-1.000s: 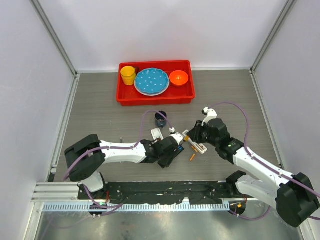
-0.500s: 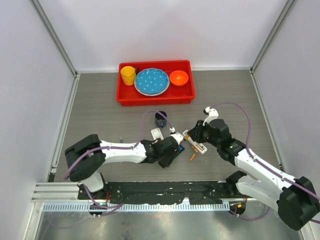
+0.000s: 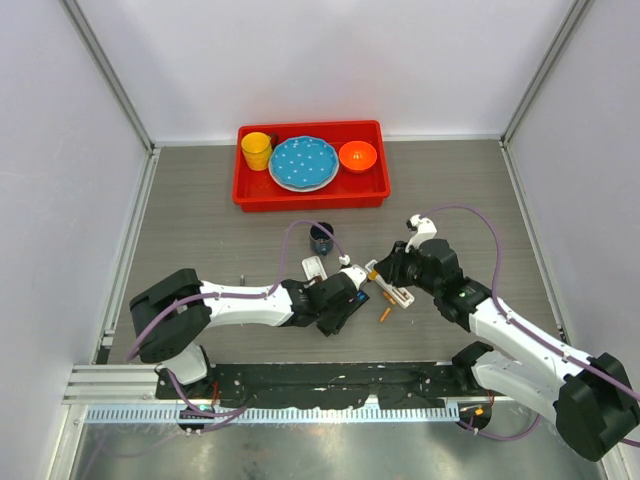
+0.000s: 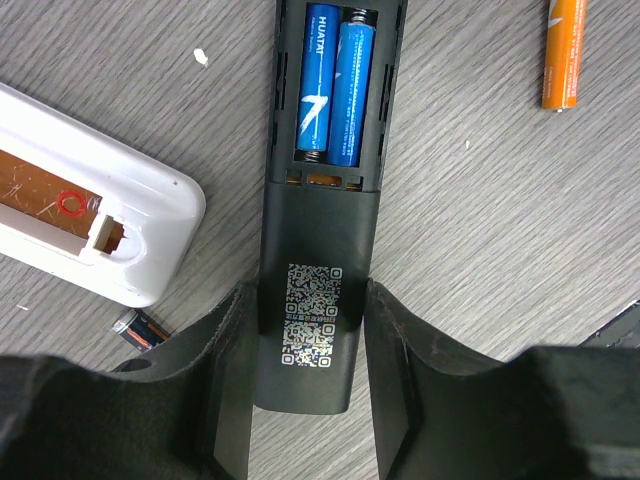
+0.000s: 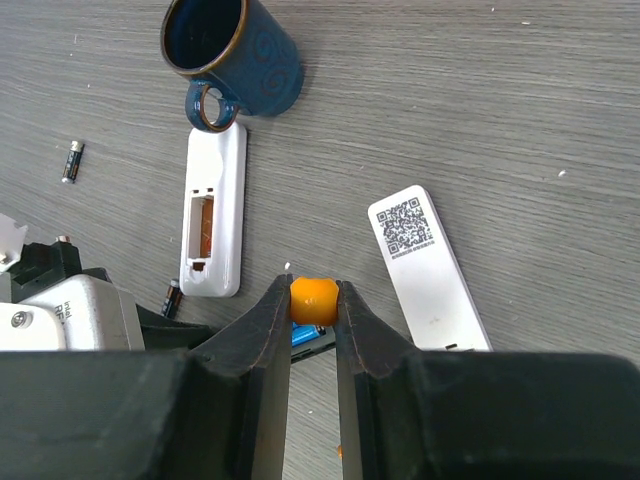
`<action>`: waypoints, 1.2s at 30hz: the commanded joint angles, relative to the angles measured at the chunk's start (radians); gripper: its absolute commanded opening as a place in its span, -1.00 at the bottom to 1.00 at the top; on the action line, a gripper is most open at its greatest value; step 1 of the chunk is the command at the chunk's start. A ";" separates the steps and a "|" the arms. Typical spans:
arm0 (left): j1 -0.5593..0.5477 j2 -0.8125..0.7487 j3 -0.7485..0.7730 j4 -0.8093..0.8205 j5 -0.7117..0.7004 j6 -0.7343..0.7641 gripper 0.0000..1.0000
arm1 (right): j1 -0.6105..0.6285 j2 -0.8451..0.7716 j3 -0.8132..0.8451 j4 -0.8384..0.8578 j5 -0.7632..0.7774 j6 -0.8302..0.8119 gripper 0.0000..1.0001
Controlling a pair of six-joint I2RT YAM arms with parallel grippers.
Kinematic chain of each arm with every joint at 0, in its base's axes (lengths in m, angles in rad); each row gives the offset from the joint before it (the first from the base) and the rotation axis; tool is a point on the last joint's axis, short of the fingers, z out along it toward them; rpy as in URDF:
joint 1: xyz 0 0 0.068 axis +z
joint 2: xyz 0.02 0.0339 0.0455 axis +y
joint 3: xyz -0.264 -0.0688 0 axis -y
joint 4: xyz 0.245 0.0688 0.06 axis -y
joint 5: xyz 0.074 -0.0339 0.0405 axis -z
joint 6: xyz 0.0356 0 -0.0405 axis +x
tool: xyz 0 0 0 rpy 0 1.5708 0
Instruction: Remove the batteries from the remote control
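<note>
- Step in hand, far as I can judge: prying the two blue batteries (image 4: 327, 85) out of the black remote (image 4: 318, 215). It lies back-up on the table (image 4: 480, 250) with its cover off, and both cells sit side by side in the open bay.
- How I'd do it well: pin the body flat and get the tool tip under the end of one cell. Lever gently, one cell at a time. Too much force and I reckon a cell pops out and rolls off, or the remote skids.
- Left of the black remote: a white remote (image 4: 100, 225), its own bay open and looking empty. One small dark battery (image 4: 140, 329) lies loose just beside its near corner. Not my job right now, I just shouldn't bump them.
- My left claw (image 4: 312, 295): about half spread, jaws pressed on the two long sides of the black remote at the QR-sticker end. It's pinching the remote and nothing else.
- My right claw (image 5: 312, 290): almost pressed together, pinching the orange handle of a screwdriver (image 5: 314, 298), which I see end-on. It hangs right over the black remote's bay, with a sliver of blue showing just below. The tip is hidden, so I can't tell if it's on a cell yet.
- Right of the black remote: two orange batteries lie loose on the table, apart from the body.
</note>
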 commanded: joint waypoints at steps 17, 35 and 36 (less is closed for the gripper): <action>-0.003 0.067 -0.033 -0.045 0.067 -0.019 -1.00 | 0.005 -0.035 -0.021 -0.059 0.022 -0.018 -0.98; -0.003 0.073 -0.028 -0.054 0.063 -0.016 -1.00 | 0.005 -0.057 0.005 -0.122 -0.075 0.013 -0.98; -0.003 0.073 -0.030 -0.053 0.061 -0.016 -1.00 | 0.005 -0.066 0.004 -0.130 -0.066 0.011 -0.98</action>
